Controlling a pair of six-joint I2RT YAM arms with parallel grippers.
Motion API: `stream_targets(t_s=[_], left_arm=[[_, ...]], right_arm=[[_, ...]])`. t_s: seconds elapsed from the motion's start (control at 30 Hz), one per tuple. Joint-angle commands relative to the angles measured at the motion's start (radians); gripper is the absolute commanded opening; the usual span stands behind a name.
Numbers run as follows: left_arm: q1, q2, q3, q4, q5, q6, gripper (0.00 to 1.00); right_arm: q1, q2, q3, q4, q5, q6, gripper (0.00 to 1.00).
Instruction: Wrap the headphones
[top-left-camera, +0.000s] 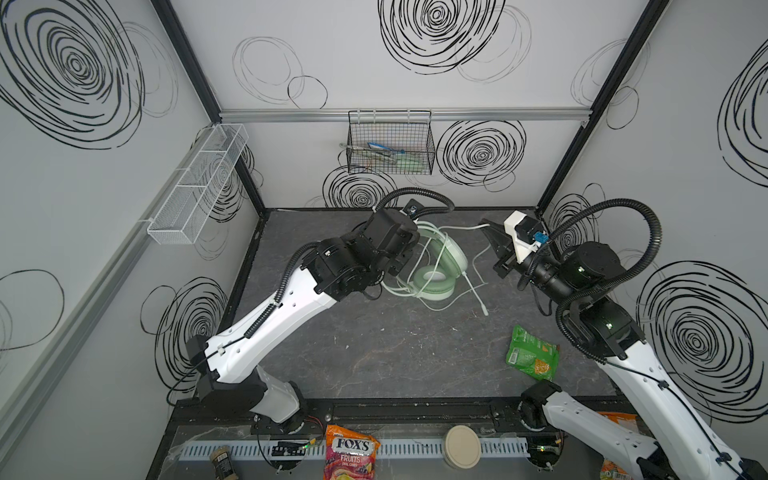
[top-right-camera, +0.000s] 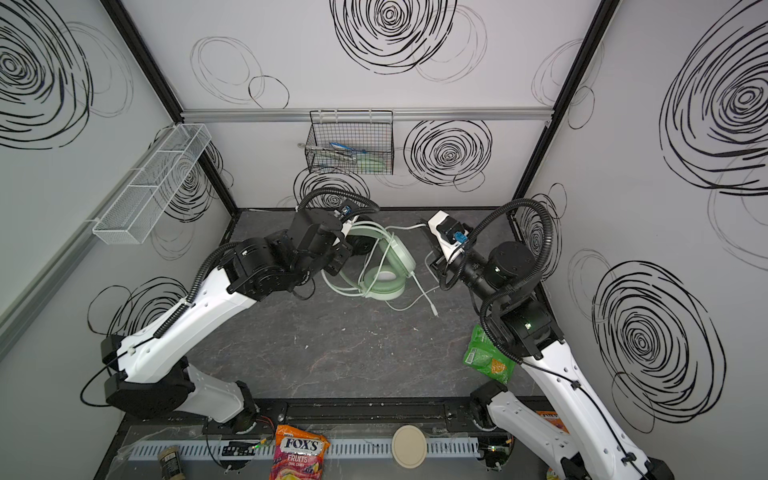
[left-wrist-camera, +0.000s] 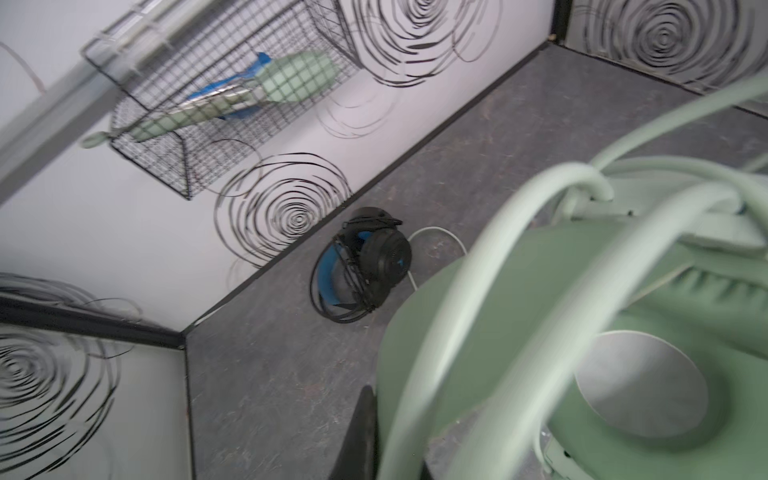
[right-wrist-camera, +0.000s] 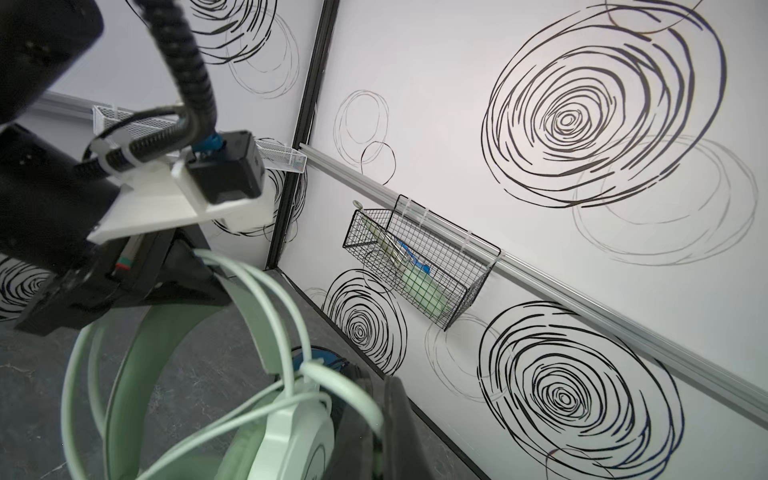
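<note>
The mint-green headphones (top-left-camera: 436, 274) are held up above the dark floor by my left gripper, with their pale cable (top-left-camera: 473, 286) looped over the headband and trailing to a plug (top-left-camera: 485, 311). My left gripper (top-left-camera: 404, 261) is at the headband's left side. In the left wrist view it (left-wrist-camera: 395, 457) is shut on the headband. My right gripper (top-left-camera: 490, 229) hangs to the right of the headphones, shut on another stretch of the cable (right-wrist-camera: 365, 399). The black and blue headphones (left-wrist-camera: 365, 266) lie wrapped by the back wall, behind the green pair (top-right-camera: 384, 274).
A black wire basket (top-left-camera: 390, 143) with tools hangs on the back wall. A white mesh basket (top-left-camera: 199, 183) hangs on the left wall. A green snack packet (top-left-camera: 532, 353) lies by the right arm. A FOX'S bag (top-left-camera: 351, 451) and a beige lid (top-left-camera: 462, 446) sit at the front.
</note>
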Motion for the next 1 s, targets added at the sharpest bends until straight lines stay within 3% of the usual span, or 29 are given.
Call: stream_targets(t_s=[0.0, 0.13, 0.27, 0.5, 0.73, 0.97], left_arm=[[-0.034, 0.020, 0.057, 0.113, -0.337, 0.013, 0.00], [-0.090, 0.034, 0.052, 0.265, -0.521, 0.162, 0.00], [-0.093, 0.044, 0.030, 0.485, -0.612, 0.300, 0.00], [-0.078, 0.111, 0.172, 0.613, -0.567, 0.345, 0.00], [-0.009, 0.189, 0.475, 0.324, -0.376, 0.026, 0.00], [0.040, 0.143, 0.479, 0.261, -0.151, -0.237, 0.00]], right_arm=[[0.076, -0.021, 0.041, -0.019, 0.140, -0.113, 0.00], [0.178, -0.017, 0.057, -0.059, 0.248, -0.198, 0.00], [0.281, -0.008, 0.065, -0.083, 0.332, -0.229, 0.00], [0.342, -0.022, 0.061, -0.071, 0.305, -0.072, 0.00], [0.349, -0.048, -0.006, 0.040, 0.237, 0.096, 0.00], [0.350, -0.042, -0.029, 0.124, 0.157, 0.149, 0.00]])
